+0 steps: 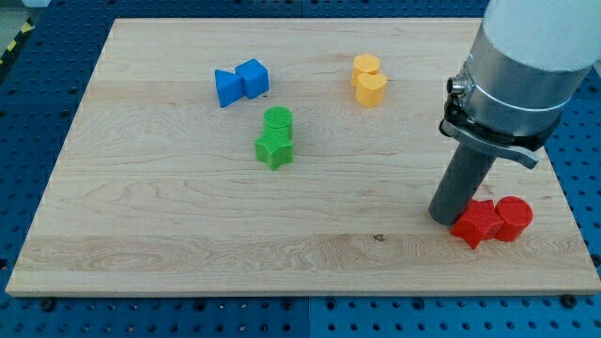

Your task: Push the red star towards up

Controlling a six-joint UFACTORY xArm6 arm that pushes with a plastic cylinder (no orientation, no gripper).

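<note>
The red star [475, 224] lies near the board's lower right corner, touching a red cylinder [514, 218] on its right. My tip [446, 218] is at the end of the dark rod, resting on the board right against the red star's left side. The arm's large grey body [526, 66] hangs above at the view's upper right.
A green cylinder [278, 120] and green star [274, 148] touch each other near the middle. Two blue blocks [240, 83] sit together at the upper left. A yellow hexagon [365, 66] and yellow heart-like block [371, 88] sit at the upper middle. The wooden board [188, 235] rests on a blue pegboard.
</note>
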